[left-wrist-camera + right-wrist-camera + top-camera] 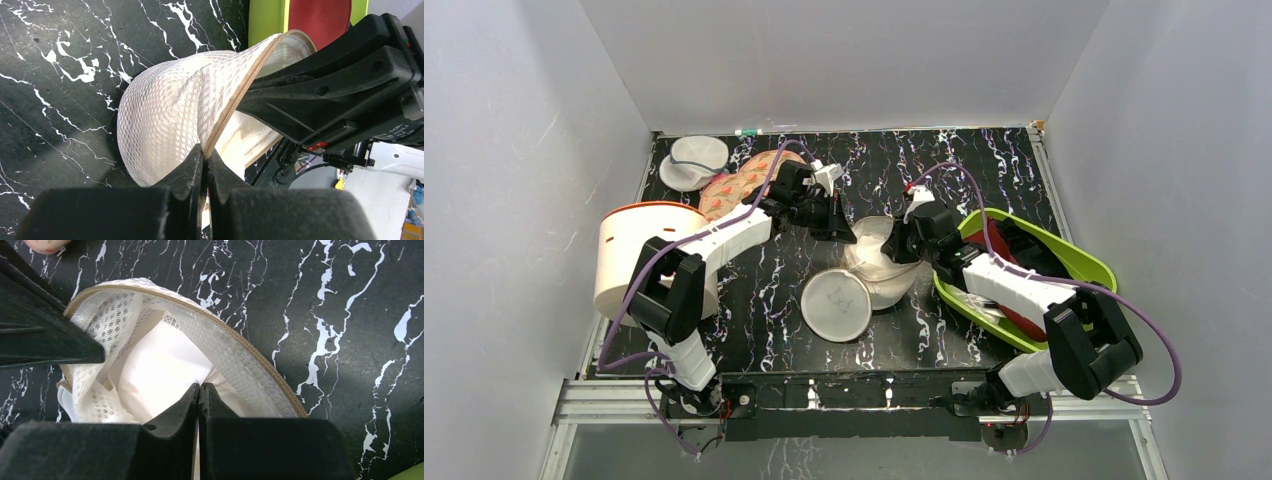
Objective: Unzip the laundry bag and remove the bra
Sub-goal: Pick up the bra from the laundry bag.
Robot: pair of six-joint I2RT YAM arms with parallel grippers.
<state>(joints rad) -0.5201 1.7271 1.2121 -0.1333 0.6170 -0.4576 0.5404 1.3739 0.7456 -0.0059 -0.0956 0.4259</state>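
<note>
- Room: plain white walls (824,60) box in the counter on three sides, matte, no markings.
- Counter (984,170): black marble-look slab with white veins, flat and glossy.
- White tub (639,250): cylindrical, smooth, orange rim, at the left edge beside the left arm.
- Green tray (1089,262): lime, oval, smooth plastic, on the right under the right arm. Red fabric (320,15) lies in it; can't tell which garment it is.
- The laundry bag (836,305): mid-counter, between the two arms. Cream-white honeycomb mesh with a tan zipper (240,95) round the edge.
  - It is open. One round half faces the top camera with a small dark mark on it; the other half is lifted and crumpled behind it.
  - The inside shows the smooth white bra and a printed care label.
- Patterned fabric (744,185): tan-pink, rumpled, back left, just beside the tub.
- Small mesh pod (694,160): greyish, round, grey rim, far back-left corner.
- Left claw (205,150): black fingers pressed together, pinching the bag's mesh right at the zipper edge.
- Right claw (199,387): fingers pressed together on the white bra inside the bag's open mouth, with the fabric creased at the tips.
</note>
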